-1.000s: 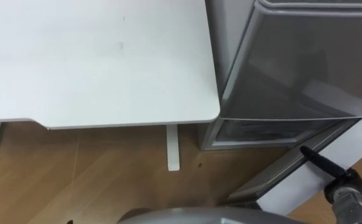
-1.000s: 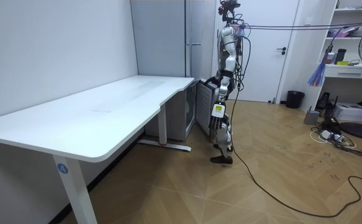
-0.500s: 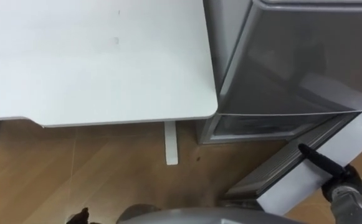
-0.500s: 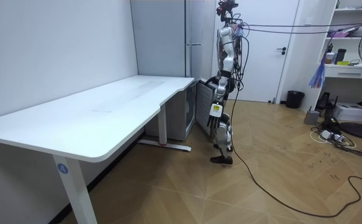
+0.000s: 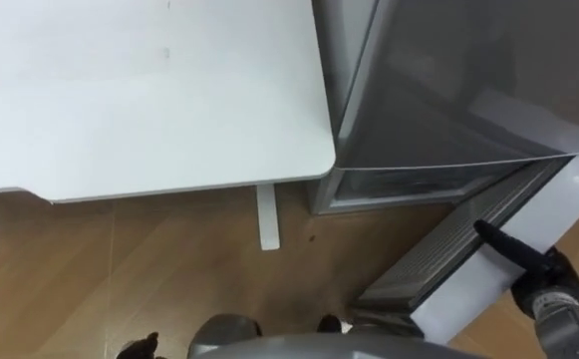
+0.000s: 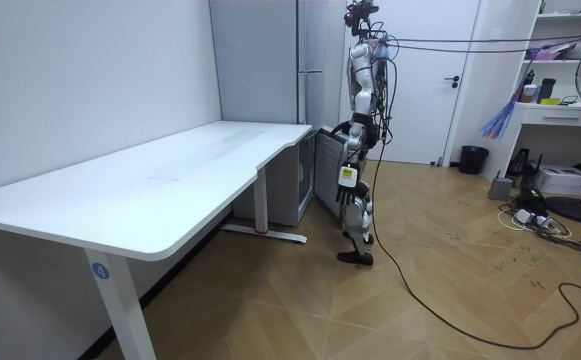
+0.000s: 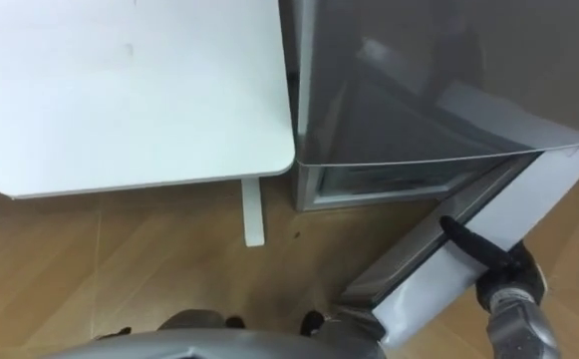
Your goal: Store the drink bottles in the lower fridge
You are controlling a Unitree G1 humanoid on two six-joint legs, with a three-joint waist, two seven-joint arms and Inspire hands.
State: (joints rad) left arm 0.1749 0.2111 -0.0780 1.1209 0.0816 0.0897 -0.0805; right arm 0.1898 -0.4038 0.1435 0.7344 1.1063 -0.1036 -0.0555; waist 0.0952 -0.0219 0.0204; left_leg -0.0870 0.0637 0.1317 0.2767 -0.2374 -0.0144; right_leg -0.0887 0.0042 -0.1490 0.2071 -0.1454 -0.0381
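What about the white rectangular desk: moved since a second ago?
No. The white desk keeps its place against the grey fridge in the room view; the eye-view shift is the camera's.

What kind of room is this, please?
Probably a home office or workroom: a long white desk, a tall grey fridge with its lower door open, and shelves beside a white door.

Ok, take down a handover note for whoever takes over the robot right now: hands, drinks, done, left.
Right hand: open, no drink in it, a finger straight across the edge of the lower fridge door.
Left hand: low at the robot's side, open.
Drinks: whereabouts cannot be told.
Done: lower fridge door stands open; robot stands at the fridge, beside the white table.
Left: fetch drinks, load them, close the door.
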